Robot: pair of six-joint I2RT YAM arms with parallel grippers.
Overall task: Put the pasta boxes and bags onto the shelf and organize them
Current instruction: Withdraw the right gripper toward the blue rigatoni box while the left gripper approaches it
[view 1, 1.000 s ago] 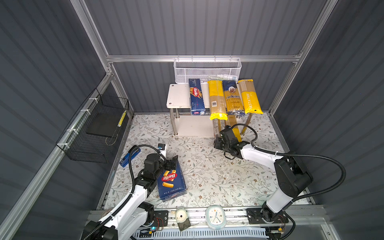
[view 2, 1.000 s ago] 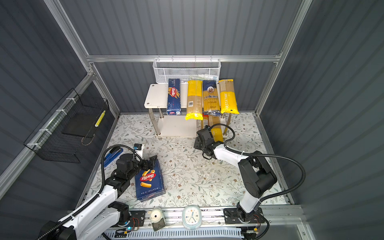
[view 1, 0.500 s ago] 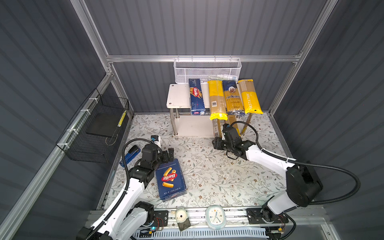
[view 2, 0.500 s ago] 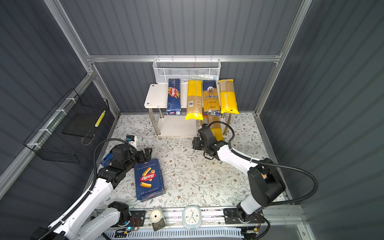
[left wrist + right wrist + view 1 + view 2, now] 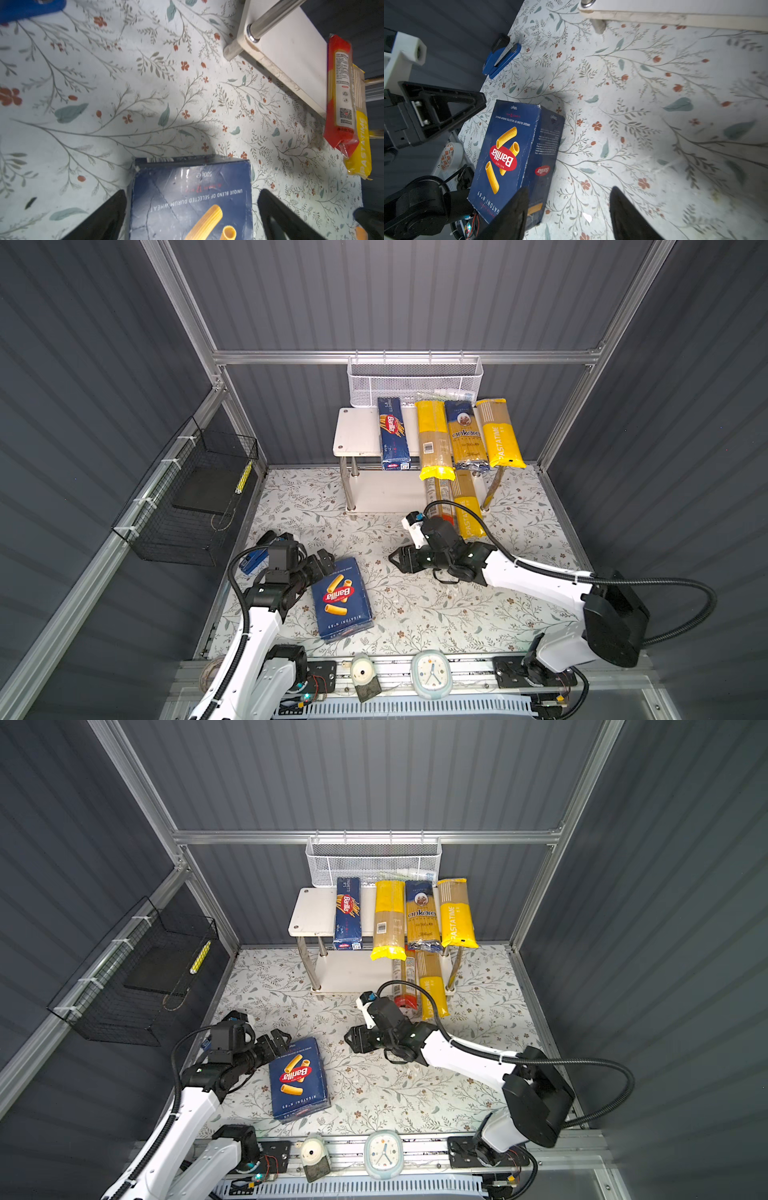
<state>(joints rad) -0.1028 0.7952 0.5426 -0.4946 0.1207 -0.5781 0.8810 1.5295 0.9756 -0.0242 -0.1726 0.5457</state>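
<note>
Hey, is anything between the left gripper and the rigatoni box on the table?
Nothing visible. The left gripper is open, its jaws held above and just short of one end of the rigatoni box, not clamped on it.

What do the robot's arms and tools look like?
The left arm and right arm have white shells with black joints. A black ribbed cable loops beside each. The left tool and right tool are black, each with two triangular fingers.

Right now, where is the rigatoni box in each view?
Top view: rigatoni box lies flat, lower left of centre.
Top view: the box, same place.
Left wrist: its end appears between the left gripper's open fingers.
Right wrist: the box beside the left gripper.
Shared landmark: the shelf, its lower white board.
</note>
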